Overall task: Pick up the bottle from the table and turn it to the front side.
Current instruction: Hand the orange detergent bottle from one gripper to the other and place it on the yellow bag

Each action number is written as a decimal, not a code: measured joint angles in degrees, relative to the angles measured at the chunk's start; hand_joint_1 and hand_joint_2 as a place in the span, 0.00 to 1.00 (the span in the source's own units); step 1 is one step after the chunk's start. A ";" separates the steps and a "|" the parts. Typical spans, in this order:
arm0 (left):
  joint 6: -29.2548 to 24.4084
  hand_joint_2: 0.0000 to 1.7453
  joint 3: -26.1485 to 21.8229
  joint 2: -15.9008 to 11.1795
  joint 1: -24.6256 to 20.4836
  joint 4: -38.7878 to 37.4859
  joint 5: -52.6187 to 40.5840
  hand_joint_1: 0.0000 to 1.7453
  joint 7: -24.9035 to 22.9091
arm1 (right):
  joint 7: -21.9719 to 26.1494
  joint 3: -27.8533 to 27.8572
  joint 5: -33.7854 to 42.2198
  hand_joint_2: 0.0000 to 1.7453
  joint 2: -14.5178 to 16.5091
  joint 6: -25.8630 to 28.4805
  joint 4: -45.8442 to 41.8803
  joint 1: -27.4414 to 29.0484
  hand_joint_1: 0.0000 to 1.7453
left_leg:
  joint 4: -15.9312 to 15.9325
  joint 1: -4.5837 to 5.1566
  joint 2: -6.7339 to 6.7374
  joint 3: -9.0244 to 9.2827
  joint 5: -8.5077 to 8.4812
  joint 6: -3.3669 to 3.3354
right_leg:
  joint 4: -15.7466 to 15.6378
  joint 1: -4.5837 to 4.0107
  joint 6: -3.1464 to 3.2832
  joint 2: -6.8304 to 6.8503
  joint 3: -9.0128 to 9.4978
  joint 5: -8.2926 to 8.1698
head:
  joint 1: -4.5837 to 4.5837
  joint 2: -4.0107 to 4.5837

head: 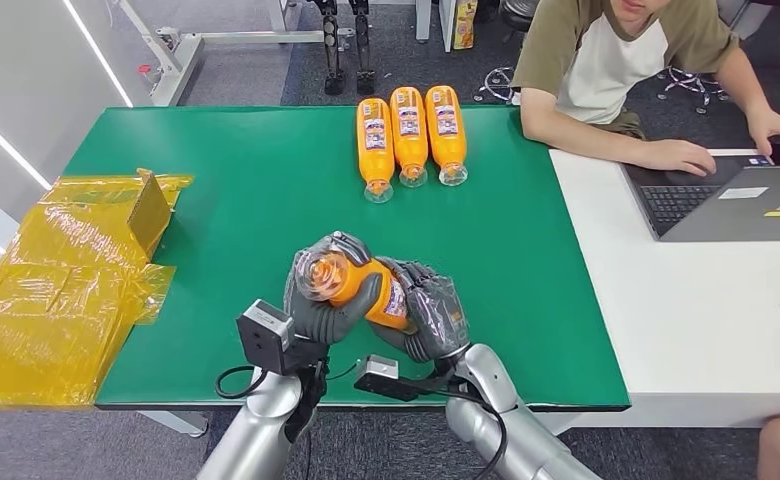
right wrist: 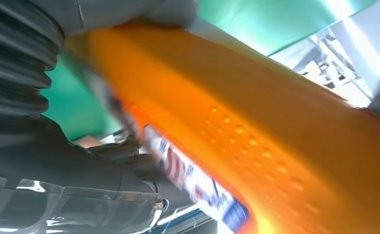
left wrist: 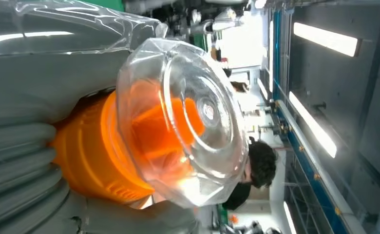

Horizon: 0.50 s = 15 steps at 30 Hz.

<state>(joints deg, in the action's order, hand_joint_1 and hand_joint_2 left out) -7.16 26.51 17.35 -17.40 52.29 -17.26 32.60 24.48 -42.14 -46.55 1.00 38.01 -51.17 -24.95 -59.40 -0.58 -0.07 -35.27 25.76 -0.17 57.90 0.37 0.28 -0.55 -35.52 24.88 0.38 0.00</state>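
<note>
- The step in hand looks like a handover from the right hand to the left: the orange bottle (head: pixel 351 283) is off the green table (head: pixel 246 200) and held between both hands in the lower centre of the head view, lying roughly level with its clear cap end toward the left of the frame.
- The left hand (head: pixel 328 300) wraps the cap end, its grey fingers curled closely around the neck and shoulder of the bottle; the left wrist view shows the clear faceted cap (left wrist: pixel 188 122) jutting out past the fingers.
- The right hand (head: pixel 434 315) is still round the other end, fingers folded over the body, just beside the left hand.
- The bottle's label (head: pixel 396 302) shows as a strip low on the side facing the camera; in the right wrist view it sits at the edge of the orange body, blurred, so the front is probably not yet squarely up.
- The next move likely calls for the right hand to let go while the left carries the bottle away to the left, without letting it slip.
- Three more orange bottles (head: pixel 409 135) lie side by side in the upper centre of the frame, labels up, caps toward the robot.
- Yellow wrapping (head: pixel 61 280) fills the left edge; a person (head: pixel 616 70) sits at a laptop (head: pixel 736 200) in the upper right.
</note>
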 joint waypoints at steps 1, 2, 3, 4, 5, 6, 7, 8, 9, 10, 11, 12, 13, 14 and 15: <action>-1.19 1.00 0.01 -0.09 -0.03 0.56 -0.97 1.00 -0.67 | 0.27 0.05 0.19 1.00 0.19 0.09 -0.25 0.34 0.00 | 0.00 0.00 0.00 0.00 0.00 0.00 | 0.00 0.00 0.00 0.00 0.00 0.00 | 0.01 0.00; -2.62 1.00 -0.01 -0.23 -0.11 1.09 -1.97 1.00 -1.29 | 0.69 0.07 0.49 1.00 0.36 0.19 -0.52 0.75 0.00 | 0.00 0.00 0.00 0.00 0.00 0.00 | 0.00 0.00 0.00 0.00 0.00 0.00 | 0.01 0.00; -4.15 1.00 -0.08 -0.46 -0.24 1.64 -3.00 1.00 -1.89 | 1.19 0.07 0.98 1.00 0.51 0.26 -0.85 1.25 0.00 | 0.01 -0.01 0.00 -0.01 0.00 0.00 | 0.00 0.00 0.00 0.00 0.00 0.00 | 0.01 0.01; -5.62 1.00 -0.25 -0.79 -0.41 2.19 -3.92 1.00 -2.34 | 1.72 0.07 1.55 1.00 0.67 0.32 -1.29 1.84 0.00 | 0.01 -0.02 0.00 -0.01 0.00 0.00 | 0.00 -0.01 0.00 0.01 0.00 0.00 | 0.01 0.01; -6.94 1.00 -0.51 -1.13 -0.65 2.73 -4.67 1.00 -2.71 | 2.23 0.08 2.07 1.00 0.84 0.37 -1.79 2.46 0.00 | 0.01 -0.02 -0.01 -0.01 0.00 0.00 | 0.01 -0.01 0.01 0.01 0.00 0.00 | 0.00 0.01; -8.26 1.00 -0.85 -1.53 -0.95 3.31 -5.52 1.00 -3.17 | 2.69 0.13 2.57 1.00 1.06 0.39 -2.38 3.16 0.00 | 0.01 -0.03 -0.01 -0.01 0.00 0.00 | 0.01 -0.01 0.01 0.02 -0.01 0.01 | -0.01 0.01; -9.56 1.00 -1.21 -1.97 -1.29 3.88 -6.56 1.00 -3.73 | 3.06 0.22 2.94 1.00 1.30 0.40 -3.03 3.87 0.00 | 0.02 -0.03 -0.01 -0.01 0.00 0.00 | 0.02 -0.02 0.03 0.02 -0.01 0.02 | 0.00 0.01; -10.83 1.00 -1.58 -2.47 -1.66 4.41 -7.75 1.00 -4.45 | 3.33 0.37 3.12 1.00 1.55 0.41 -3.69 4.59 0.00 | 0.02 -0.04 -0.01 -0.01 0.00 0.01 | 0.03 -0.02 0.04 0.02 -0.01 0.03 | 0.00 0.01; -12.27 1.00 -2.02 -3.05 -2.07 4.91 -9.18 1.00 -5.31 | 3.56 0.54 3.22 1.00 1.78 0.41 -4.41 5.36 0.00 | 0.03 -0.04 -0.01 0.00 0.00 0.01 | 0.03 -0.02 0.06 0.01 -0.01 0.04 | 0.00 0.01; -13.63 1.00 -2.50 -3.67 -2.53 5.29 -10.62 1.00 -6.16 | 3.69 0.72 3.23 1.00 1.99 0.41 -5.13 6.17 0.00 | 0.03 -0.04 0.00 0.00 0.00 0.01 | 0.04 -0.03 0.07 0.01 -0.01 0.05 | 0.01 0.01; -14.92 1.00 -3.03 -4.32 -3.08 5.57 -12.04 1.00 -6.93 | 3.78 0.89 3.23 1.00 2.16 0.41 -5.89 7.00 0.00 | 0.03 -0.04 -0.01 0.00 0.00 0.01 | 0.04 -0.03 0.07 0.01 -0.01 0.05 | 0.00 0.01; -16.27 1.00 -3.57 -4.97 -3.80 5.73 -13.61 1.00 -7.73 | 3.92 1.05 3.38 1.00 2.28 0.41 -6.70 7.86 0.00 | 0.03 -0.04 -0.01 0.00 0.00 0.01 | 0.04 -0.03 0.07 0.02 -0.01 0.05 | 0.01 0.01; -17.68 1.00 -4.11 -5.75 -4.73 5.75 -15.35 1.00 -8.52 | 4.17 1.26 3.74 1.00 2.37 0.41 -7.58 8.76 0.00 | 0.03 -0.04 -0.02 0.00 -0.01 0.01 | 0.04 -0.03 0.07 0.03 -0.01 0.05 | 0.01 0.01; -19.15 1.00 -4.64 -6.59 -5.90 5.61 -17.16 1.00 -9.27 | 4.54 1.53 4.21 1.00 2.44 0.41 -8.51 9.69 0.00 | 0.03 -0.04 -0.03 0.00 -0.01 0.01 | 0.04 -0.03 0.07 0.04 -0.01 0.05 | 0.01 0.01; -20.67 1.00 -5.15 -7.45 -7.31 5.27 -19.07 1.00 -10.08 | 5.01 1.83 4.77 1.00 2.50 0.41 -9.39 10.61 0.00 | 0.03 -0.04 -0.03 0.00 -0.01 0.01 | 0.05 -0.03 0.07 0.04 -0.01 0.05 | 0.01 0.01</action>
<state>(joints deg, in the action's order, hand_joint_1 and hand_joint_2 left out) -27.83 21.36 9.91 -24.71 57.57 -36.32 22.52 29.49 -40.31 -41.79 3.50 38.42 -60.57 -14.35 -59.38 -0.63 -0.10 -35.27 25.75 -0.15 57.95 0.34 0.35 -0.50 -35.53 24.93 0.39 0.01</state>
